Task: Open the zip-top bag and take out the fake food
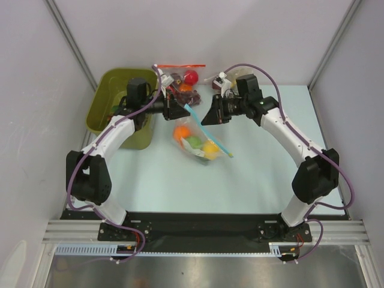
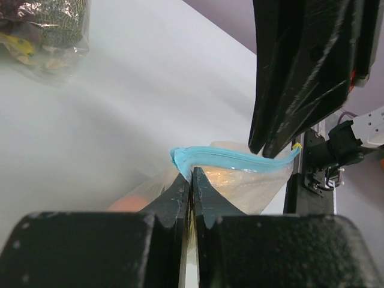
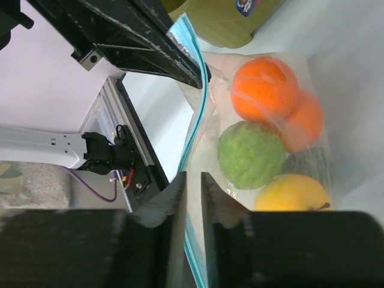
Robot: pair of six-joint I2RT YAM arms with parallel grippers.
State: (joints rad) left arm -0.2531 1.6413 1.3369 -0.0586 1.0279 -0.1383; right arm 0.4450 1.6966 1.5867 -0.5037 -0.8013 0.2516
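Plastic zip-top bag (image 1: 200,143); bin sticker (image 3: 245,5) illegible

Jaws of right gripper (image 3: 193,180) nearly closed, at zip-top bag's light-blue zip strip (image 3: 193,129). Inside bag: orange fruit (image 3: 264,89), light-green fruit (image 3: 251,155), yellow fruit (image 3: 292,193), packed close together.

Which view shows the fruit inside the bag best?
The right wrist view: the fruit is close up, with orange, green and yellow pieces distinct through the clear bag. The top view shows them small; the left wrist view shows only an orange blur.
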